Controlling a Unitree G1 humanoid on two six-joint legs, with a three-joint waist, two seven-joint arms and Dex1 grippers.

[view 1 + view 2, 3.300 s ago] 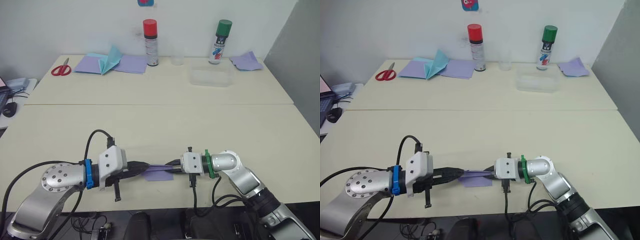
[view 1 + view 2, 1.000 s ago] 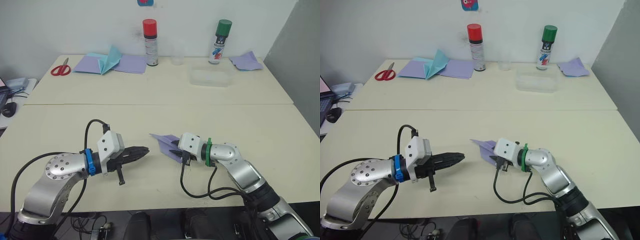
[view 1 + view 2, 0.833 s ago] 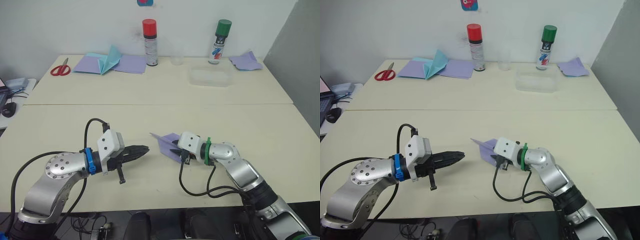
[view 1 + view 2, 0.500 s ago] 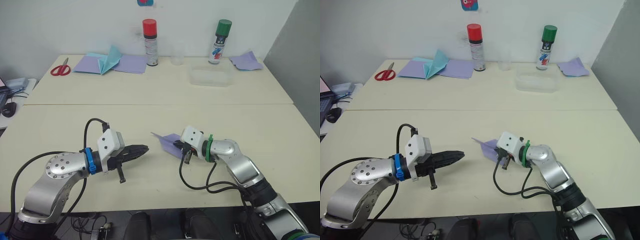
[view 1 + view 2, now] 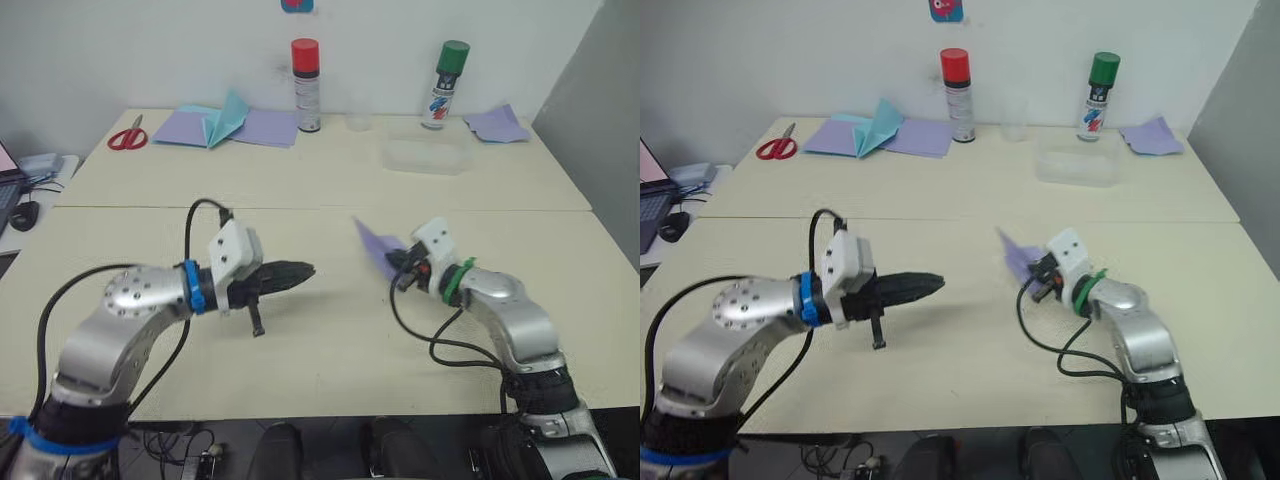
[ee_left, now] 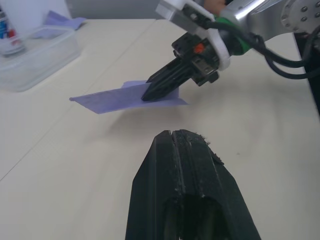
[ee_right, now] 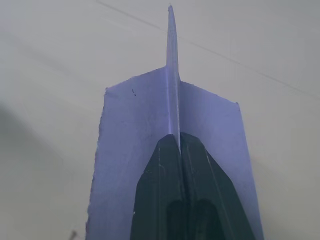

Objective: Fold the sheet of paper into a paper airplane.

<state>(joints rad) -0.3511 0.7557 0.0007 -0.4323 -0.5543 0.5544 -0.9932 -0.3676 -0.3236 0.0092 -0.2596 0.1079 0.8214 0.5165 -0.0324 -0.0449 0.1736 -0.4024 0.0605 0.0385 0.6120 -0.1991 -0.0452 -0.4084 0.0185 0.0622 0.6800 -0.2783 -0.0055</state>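
Silver arms, black cables, blue band left wrist, green band right

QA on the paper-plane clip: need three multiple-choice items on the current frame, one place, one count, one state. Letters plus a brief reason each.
1. Where are the scissors?
A. far left of the back table
B. beside the green-capped can
C. under the left gripper

2. How many spray cans stand at the back?
A. one
B. two
C. three

3. What is the right gripper doing?
A. open above the table
B. shut on the sheet of paper
C. shut on nothing

Answers:
1. A, they lie left of the flat lavender sheets.
2. B, a red-capped can and a green-capped can.
3. B, its fingers pinch the centre fold of the sheet of paper.
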